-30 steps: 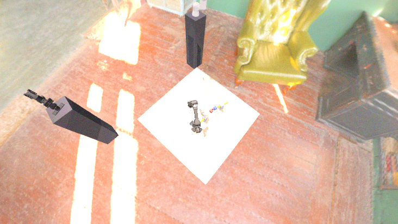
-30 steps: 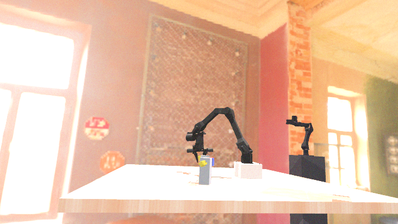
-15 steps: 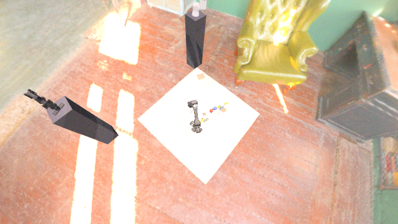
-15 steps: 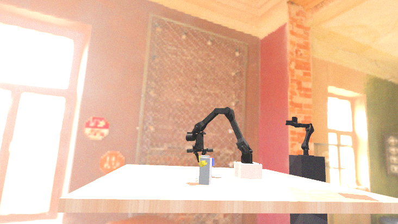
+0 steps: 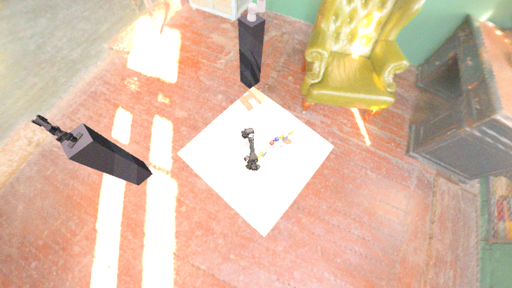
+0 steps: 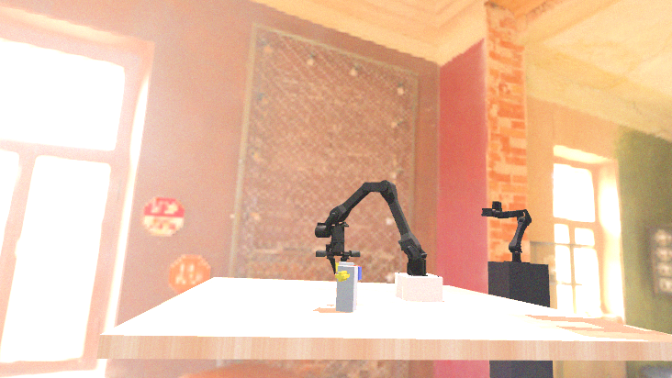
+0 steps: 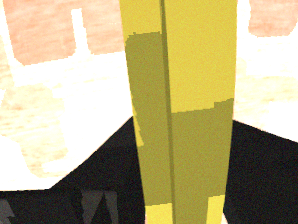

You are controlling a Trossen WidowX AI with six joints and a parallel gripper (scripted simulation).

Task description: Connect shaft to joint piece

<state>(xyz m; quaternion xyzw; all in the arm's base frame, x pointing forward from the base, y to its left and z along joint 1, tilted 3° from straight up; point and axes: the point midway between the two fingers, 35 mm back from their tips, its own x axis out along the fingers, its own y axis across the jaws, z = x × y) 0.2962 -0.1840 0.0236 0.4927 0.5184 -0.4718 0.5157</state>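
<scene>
My gripper [image 5: 252, 167] [image 6: 339, 265] [image 7: 167, 122] points down, shut on the yellow second shaft [image 5: 260, 156] [image 7: 200, 65]. In the wrist view black fingers press on both sides of it. The second shaft's block [image 5: 264, 154] stands beside the gripper in the top view. The first shaft [image 5: 290, 132] [image 6: 341, 275] passes through its grey block [image 5: 285, 137] [image 6: 346, 293]. On its end are a blue part [image 5: 276, 138] [image 6: 359, 272] and the red joint piece [image 5: 271, 142], which extends toward the second block. A gap separates it from that block. Its exact opening angle is too small to tell.
The arm's white base block [image 6: 418, 287] stands on the white table [image 5: 265, 207] [image 6: 235, 324], to the right of the first block in the exterior view. Dark pedestals [image 5: 107, 154] [image 5: 250, 49] [image 6: 517, 283] with other arms stand off the table.
</scene>
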